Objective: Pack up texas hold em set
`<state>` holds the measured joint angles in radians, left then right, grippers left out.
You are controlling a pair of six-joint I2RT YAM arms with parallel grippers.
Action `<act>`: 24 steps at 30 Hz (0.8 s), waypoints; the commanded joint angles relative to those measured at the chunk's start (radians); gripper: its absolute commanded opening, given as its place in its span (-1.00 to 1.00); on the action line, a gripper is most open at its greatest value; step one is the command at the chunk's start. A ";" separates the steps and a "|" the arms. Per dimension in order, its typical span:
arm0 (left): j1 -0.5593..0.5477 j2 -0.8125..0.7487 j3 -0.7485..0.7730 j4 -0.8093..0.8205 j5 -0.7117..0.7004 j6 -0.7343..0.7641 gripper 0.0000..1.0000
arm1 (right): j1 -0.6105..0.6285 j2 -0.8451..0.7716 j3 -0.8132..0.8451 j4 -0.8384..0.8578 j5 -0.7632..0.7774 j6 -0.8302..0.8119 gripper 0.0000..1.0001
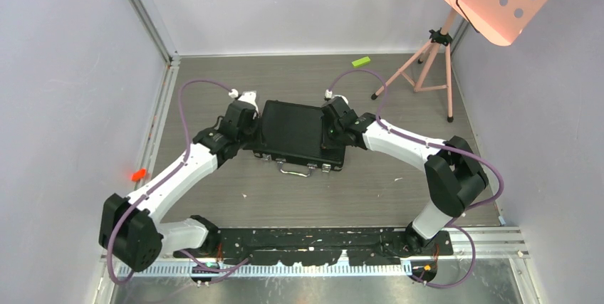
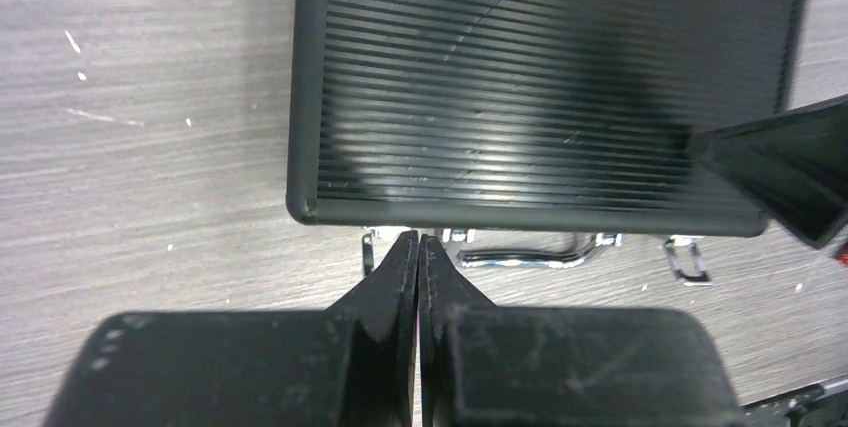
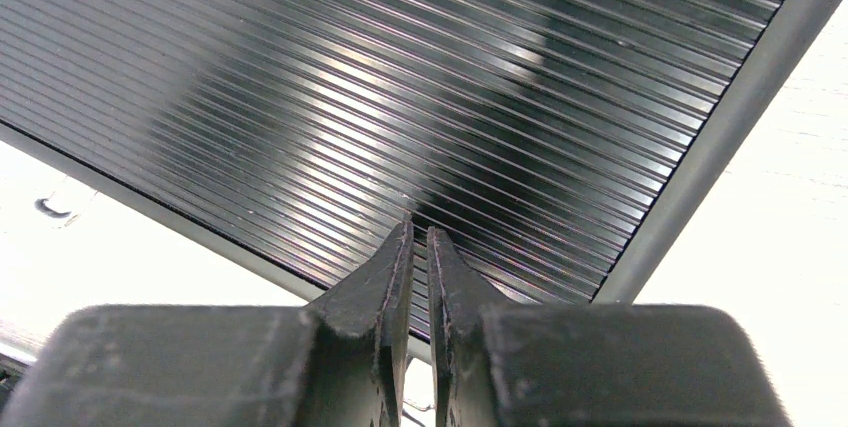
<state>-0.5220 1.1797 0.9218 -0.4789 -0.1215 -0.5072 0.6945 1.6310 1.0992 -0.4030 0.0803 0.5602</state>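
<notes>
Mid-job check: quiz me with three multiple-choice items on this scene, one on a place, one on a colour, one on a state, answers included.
1. The briefcase lies: A) between the left gripper and right gripper B) against the far wall C) on the arms' bases.
2. The small block beyond it is: A) blue B) green C) white.
3. The lid is: A) wide open B) taken off C) closed flat.
A: a gripper at each side. B: it shows bright green. C: the ribbed lid lies flat.

Glossy ribbed black briefcase [image 1: 295, 132], shiny metal handle [image 2: 525, 257], matt wood-grain table [image 1: 370, 194]
</notes>
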 commanded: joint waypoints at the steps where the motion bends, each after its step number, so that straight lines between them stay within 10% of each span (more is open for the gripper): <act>1: 0.004 0.049 -0.056 0.023 0.030 0.009 -1.00 | 0.005 -0.008 -0.046 -0.126 0.012 0.009 -0.66; 15: 0.004 0.113 -0.402 0.400 0.003 -0.112 -1.00 | 0.005 -0.058 -0.051 -0.159 0.029 -0.002 -0.66; 24: 0.004 -0.108 -0.281 0.104 -0.039 -0.079 -1.00 | 0.005 -0.085 -0.074 -0.162 0.041 0.003 -0.66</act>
<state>-0.5213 1.2190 0.5442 -0.2417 -0.0998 -0.6003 0.6941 1.5608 1.0531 -0.4835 0.1081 0.5625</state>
